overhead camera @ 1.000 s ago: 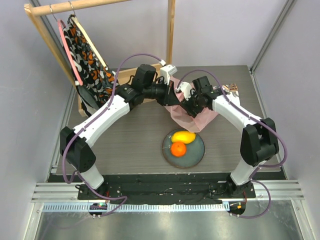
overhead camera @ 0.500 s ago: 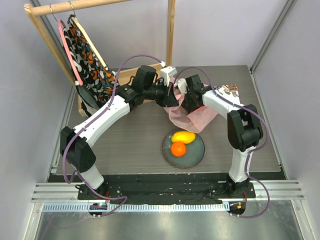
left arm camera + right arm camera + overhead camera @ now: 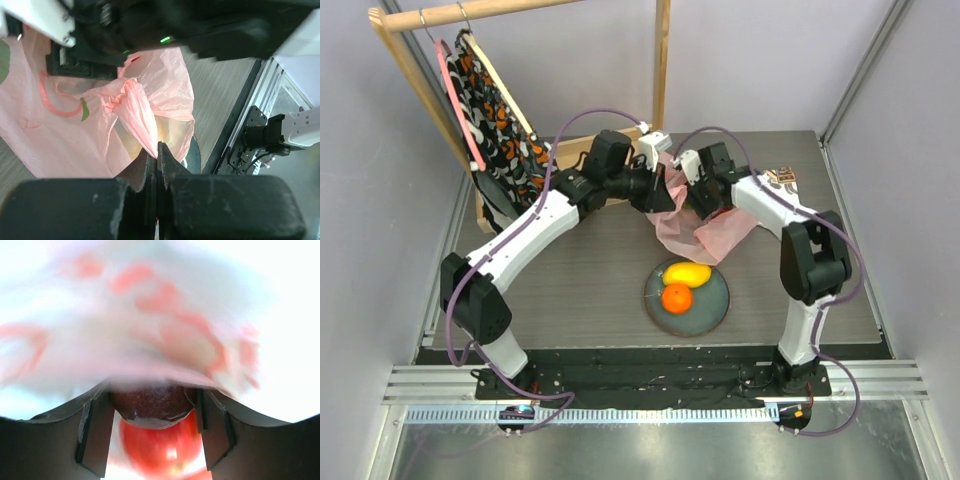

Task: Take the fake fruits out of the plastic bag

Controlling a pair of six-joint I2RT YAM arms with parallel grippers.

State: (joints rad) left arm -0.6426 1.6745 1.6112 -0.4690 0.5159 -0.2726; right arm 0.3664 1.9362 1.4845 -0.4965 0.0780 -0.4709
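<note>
— Top external view: what has changed?
— The right arm's elbow has swung inward, and the right jaws sit deeper in the plastic bag (image 3: 715, 238), which lies on the tabletop (image 3: 580, 280) beyond the plate (image 3: 716, 302).
— Holding anything?
— The right jaws clasp the dark purple fruit (image 3: 150, 407), with the red apple (image 3: 160, 450) behind it. The left jaws stay pinched on a fold of the bag. The mango (image 3: 688, 272) and orange (image 3: 676, 297) remain on the plate.
</note>
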